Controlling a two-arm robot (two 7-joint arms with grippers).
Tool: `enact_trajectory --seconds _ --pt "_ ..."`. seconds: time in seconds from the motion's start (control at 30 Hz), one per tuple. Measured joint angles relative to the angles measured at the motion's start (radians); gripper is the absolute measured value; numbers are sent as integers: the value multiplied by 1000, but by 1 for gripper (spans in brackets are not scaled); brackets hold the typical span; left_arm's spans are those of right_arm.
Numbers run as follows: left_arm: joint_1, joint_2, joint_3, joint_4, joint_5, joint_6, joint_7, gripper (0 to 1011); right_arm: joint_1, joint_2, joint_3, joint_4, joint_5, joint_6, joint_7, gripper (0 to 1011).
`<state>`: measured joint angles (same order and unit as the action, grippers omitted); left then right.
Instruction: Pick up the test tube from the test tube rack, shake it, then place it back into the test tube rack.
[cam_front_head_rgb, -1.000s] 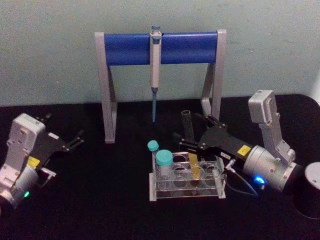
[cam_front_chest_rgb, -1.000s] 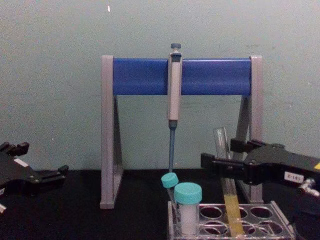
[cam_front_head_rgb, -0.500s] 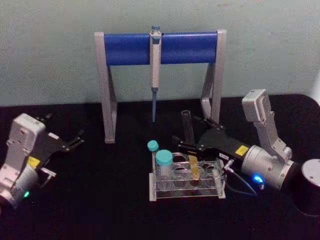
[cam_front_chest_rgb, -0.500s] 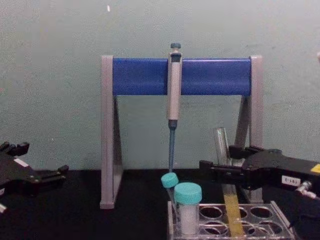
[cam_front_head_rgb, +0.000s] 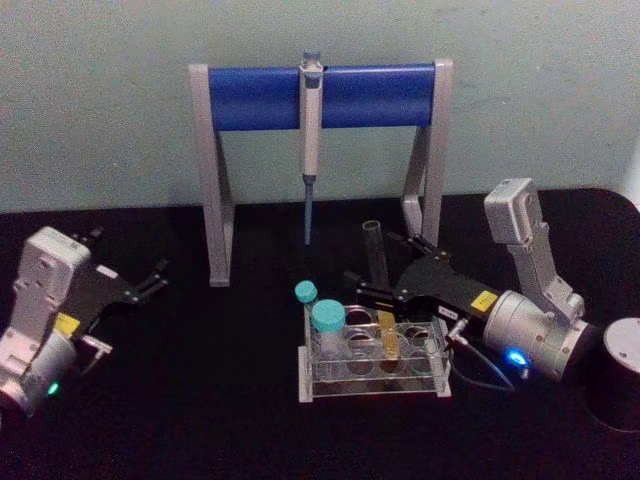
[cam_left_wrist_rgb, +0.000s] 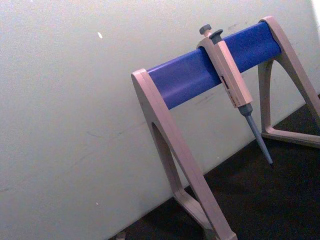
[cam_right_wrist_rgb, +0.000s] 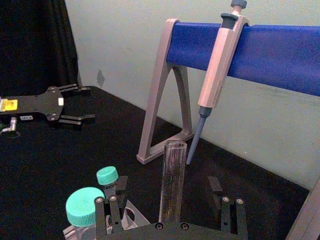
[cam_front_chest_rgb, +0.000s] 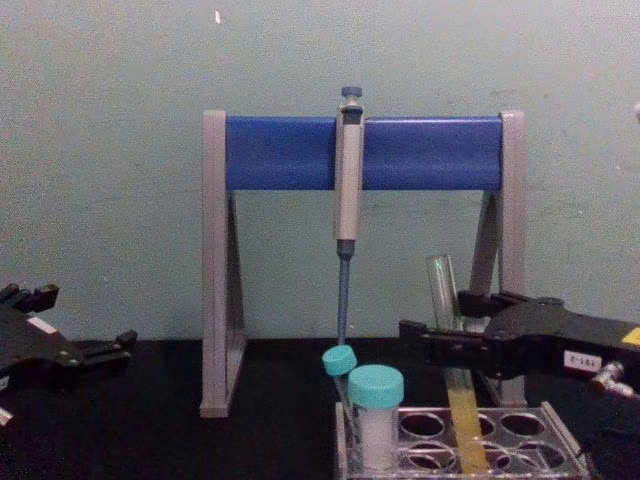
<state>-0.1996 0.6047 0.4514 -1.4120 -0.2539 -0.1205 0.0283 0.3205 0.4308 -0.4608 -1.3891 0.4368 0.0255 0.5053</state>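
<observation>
Above the rack (cam_front_head_rgb: 372, 386), right pincer (cam_front_head_rgb: 372, 262) straddles tube (cam_front_head_rgb: 374, 238) (gaps each side).

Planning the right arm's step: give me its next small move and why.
Probably close the right gripper on the test tube: its fingers stand open either side of the tube, which leans ungripped in the test tube rack. Left gripper idles aside.

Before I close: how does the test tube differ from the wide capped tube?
The test tube is tall, slim, uncapped; the wide capped tube is short, stout, teal-lidded. The test tube holds yellow-orange liquid; the capped tube looks white. The right claw, open, brackets the test tube, not the capped tube. Both sit in the test tube rack.
</observation>
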Motion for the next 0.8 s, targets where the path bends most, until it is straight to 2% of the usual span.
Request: enact_trajectory --seconds 0.17,0.33,0.53,0.57,0.67,0.8 --pt "0 0 0 0 0 0 0 1001 0 0 0 0 0 0 0 997" --pt "0 0 0 0 0 0 0 1002 0 0 0 0 0 -1 -1 908" --pt "0 0 0 0 0 0 0 1001 0 0 0 0 0 -1 -1 737" --pt "0 0 0 0 0 0 0 1001 0 0 0 0 0 -1 -1 680" --pt "0 0 0 0 0 0 0 1001 0 0 0 0 0 -1 -1 620" --pt "0 0 0 0 0 0 0 1001 0 0 0 0 1 -2 -2 471"
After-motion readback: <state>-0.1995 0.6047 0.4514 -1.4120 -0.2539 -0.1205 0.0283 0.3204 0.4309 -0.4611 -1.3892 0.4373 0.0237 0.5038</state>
